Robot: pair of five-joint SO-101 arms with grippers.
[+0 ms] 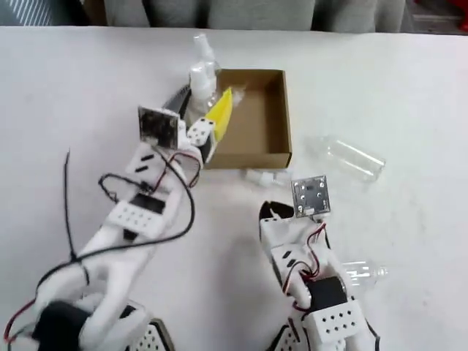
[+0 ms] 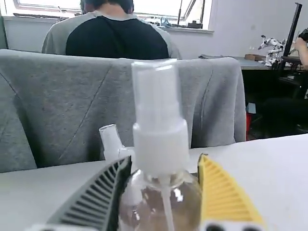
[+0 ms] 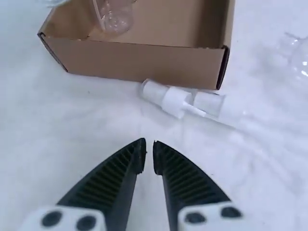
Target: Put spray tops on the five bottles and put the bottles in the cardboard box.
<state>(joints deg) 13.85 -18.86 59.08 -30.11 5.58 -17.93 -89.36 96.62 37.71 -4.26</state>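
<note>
Left fingers [image 2: 91,202], one grey, one yellow, clamp a clear plastic bottle [image 2: 154,204] w/ white spray top [image 2: 159,130], upright at the left edge of the open brown cardboard box [image 1: 252,159]. Two loose white spray tops [image 3: 168,100] lie on the white desk [image 1: 409,88] just in front of the box. Right fingers [image 3: 120,178] are nearly touching, nothing between. A clear uncapped bottle [image 1: 351,159] lies on its side to the right of the box.

Robotics lab: window [image 2: 48,4], far desk [image 2: 240,59] with another small robot arm [image 2: 270,45].
</note>
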